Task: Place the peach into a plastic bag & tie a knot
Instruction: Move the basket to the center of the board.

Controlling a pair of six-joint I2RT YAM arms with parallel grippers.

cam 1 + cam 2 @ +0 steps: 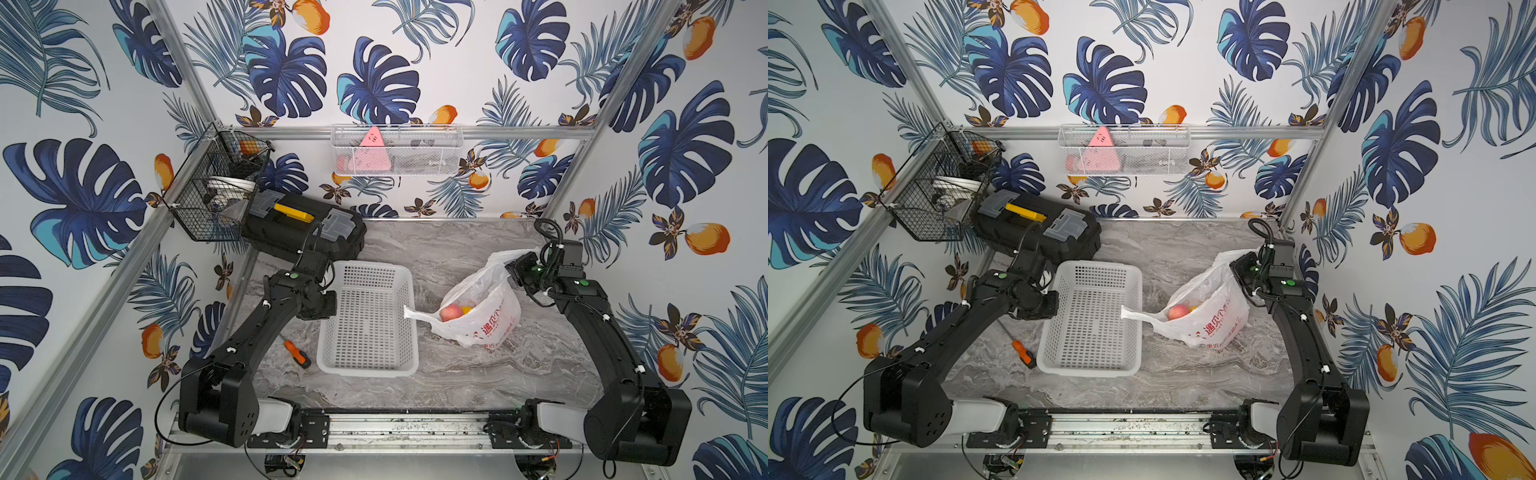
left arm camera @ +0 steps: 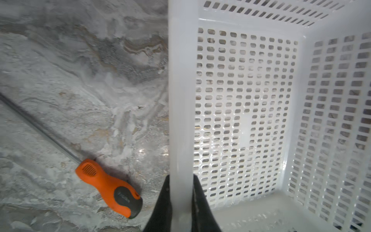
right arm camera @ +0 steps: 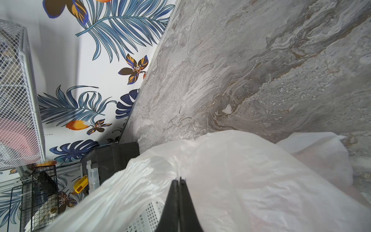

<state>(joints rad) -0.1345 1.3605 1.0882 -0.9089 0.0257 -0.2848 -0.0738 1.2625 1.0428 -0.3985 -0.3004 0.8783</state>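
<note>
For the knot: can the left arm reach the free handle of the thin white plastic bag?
Probably not: the left gripper is clamped on the rim of the white perforated basket, with the handle at its far side.

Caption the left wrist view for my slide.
Left end effector grips white perforated basket by its rim; orange screwdriver lies on marble tabletop.

You work inside a three-sided cell whose walls point(image 1: 415, 62) carry white wallpaper printed with blue tropical leaves and orange fruit, and which is framed by bare aluminium posts point(image 1: 187, 62) and a horizontal rear rail point(image 1: 519, 133). The working surface is a grey marble-pattern tabletop point(image 1: 457, 374), evenly lit, with only soft shadows. Note two fixtures clear of that surface: a white mesh basket point(image 1: 436, 162) hangs on the rear rail, and a black wire basket point(image 1: 195, 208) is fixed to the frame at the left wall.
</note>
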